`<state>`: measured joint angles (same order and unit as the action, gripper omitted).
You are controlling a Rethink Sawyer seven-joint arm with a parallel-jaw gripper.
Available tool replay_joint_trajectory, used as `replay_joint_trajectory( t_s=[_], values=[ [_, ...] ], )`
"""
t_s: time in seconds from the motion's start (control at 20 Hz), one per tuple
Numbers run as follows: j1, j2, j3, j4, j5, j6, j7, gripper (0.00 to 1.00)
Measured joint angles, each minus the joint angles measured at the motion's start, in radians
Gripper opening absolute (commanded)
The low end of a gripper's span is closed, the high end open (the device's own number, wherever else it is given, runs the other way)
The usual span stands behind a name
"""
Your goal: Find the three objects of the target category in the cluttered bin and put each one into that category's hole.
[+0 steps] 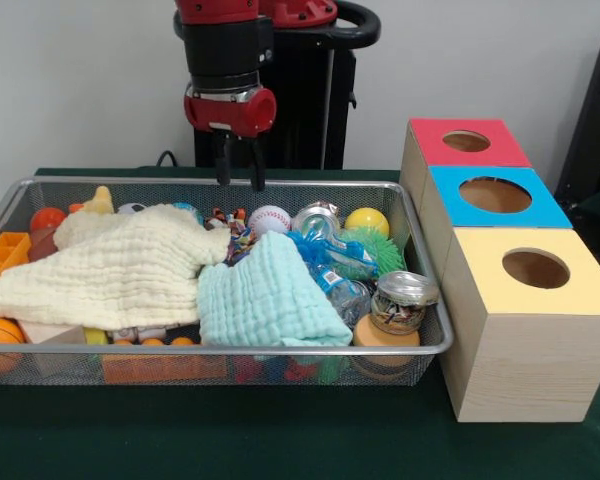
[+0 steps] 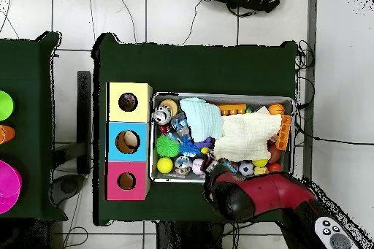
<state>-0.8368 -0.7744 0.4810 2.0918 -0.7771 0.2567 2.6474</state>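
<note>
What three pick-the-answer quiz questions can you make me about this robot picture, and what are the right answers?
1. Where does the blue-topped box stand?
A. between the red-topped box and the yellow-topped box
B. inside the bin
C. under the table

2. How many cloths lie in the bin?
A. none
B. two
C. five

3. What is the gripper doing?
A. gripping a cloth
B. reaching into a hole
C. hanging empty above the bin's far rim

Answers: 1 A, the three boxes form one row with blue in the middle. 2 B, a cream cloth and a pale green cloth. 3 C, its fingers point down with nothing between them.
</note>
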Motion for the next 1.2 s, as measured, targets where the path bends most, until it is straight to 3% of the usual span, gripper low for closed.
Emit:
replay_joint_trajectory(
  t_s=[0.35,0.8,1.2],
  values=[
    [-0.011,0.009,0.027,-0.024,-0.001,0.034,0.000,1.00],
    [0.052,0.084,0.027,-0.094,-0.024,0.034,0.000,1.00],
    [0.087,0.120,0.027,-0.104,-0.051,0.032,0.000,1.00]
  ],
)
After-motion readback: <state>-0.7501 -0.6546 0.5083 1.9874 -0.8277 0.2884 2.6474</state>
